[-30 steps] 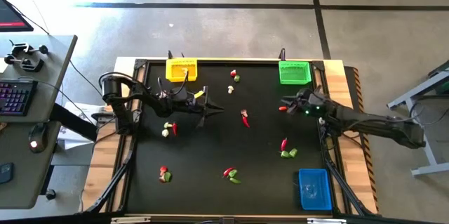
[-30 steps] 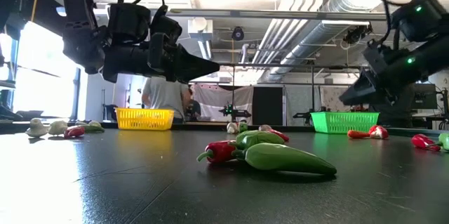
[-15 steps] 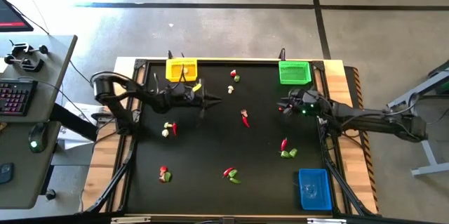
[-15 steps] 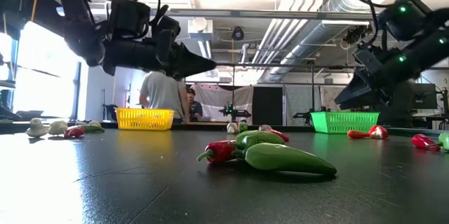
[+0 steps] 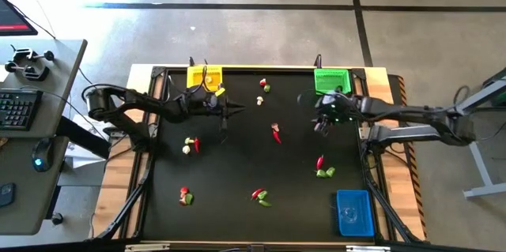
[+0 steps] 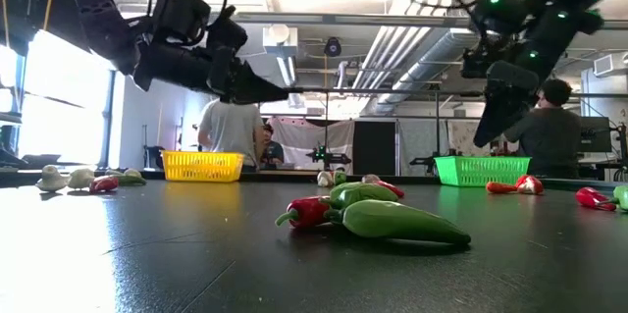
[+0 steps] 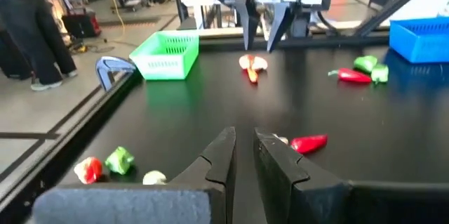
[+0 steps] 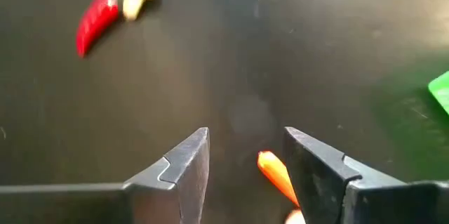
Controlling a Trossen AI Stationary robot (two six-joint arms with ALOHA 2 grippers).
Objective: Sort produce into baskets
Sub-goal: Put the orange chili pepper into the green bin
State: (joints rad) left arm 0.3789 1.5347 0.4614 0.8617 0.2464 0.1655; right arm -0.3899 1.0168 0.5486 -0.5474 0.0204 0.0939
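Observation:
My right gripper (image 8: 245,157) hangs open above the black table, pointing steeply down, just in front of the green basket (image 5: 331,80). An orange carrot-like piece (image 8: 275,175) lies on the table below it, next to one finger and untouched. My left gripper (image 7: 243,140) floats near the yellow basket (image 5: 204,77). It points about level toward the table's right, fingers shut to a narrow slit with nothing between them. A red chilli (image 5: 276,133) lies mid-table. The blue basket (image 5: 353,212) stands at the near right corner.
Small produce clusters lie scattered: at the left (image 5: 190,143), near left (image 5: 186,197), near middle (image 5: 261,197), right (image 5: 322,167) and far middle (image 5: 262,86). People stand in the room beyond the table (image 6: 231,131).
My right gripper has risen and tipped from a slant to pointing steeply down, staying near the green basket. My left gripper has lifted a little and drifted toward the table's far edge, still pointing right. No produce has moved.

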